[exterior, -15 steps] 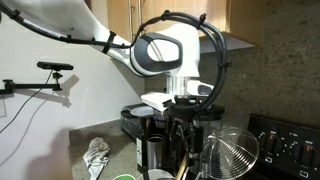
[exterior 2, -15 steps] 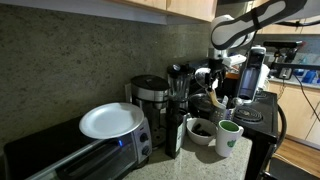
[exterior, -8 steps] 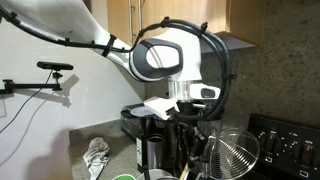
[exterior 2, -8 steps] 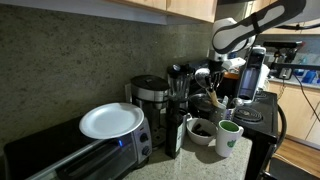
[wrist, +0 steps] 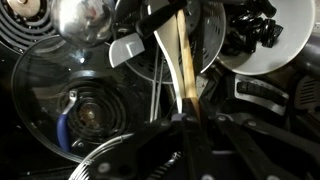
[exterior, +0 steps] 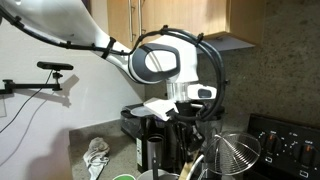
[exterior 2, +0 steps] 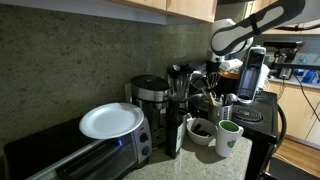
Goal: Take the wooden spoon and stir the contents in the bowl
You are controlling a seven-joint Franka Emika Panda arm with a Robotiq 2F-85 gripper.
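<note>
Looking down the wrist view, I have the wooden spoon (wrist: 183, 62) running up the middle of the picture, its pale flat handle rising from between the dark fingers of the gripper (wrist: 190, 128). The jaws stand almost together, pinched on the handle, so the spoon is firmly in my grip. Behind the spoon lies the round wire-mesh basket (wrist: 60, 110), and a white round dish (wrist: 275, 45) sits at the upper right. From this camera I cannot tell which end of the spoon is the head.

In an exterior view the gripper hangs in front of the black coffee maker (exterior: 140, 122). A pale length of the spoon slants down from it, just beside the basket. A crumpled cloth (exterior: 97, 153) lies on the counter (exterior: 82, 138) off to the side.

In an exterior view the bowl (exterior 2: 203, 131), dark inside, sits beside a white mug (exterior 2: 229, 138) and below the gripper. A white plate (exterior 2: 110, 120) rests on the toaster oven (exterior 2: 75, 158), well apart from both. The spoon is too small there for me to say whether it reaches the bowl.
</note>
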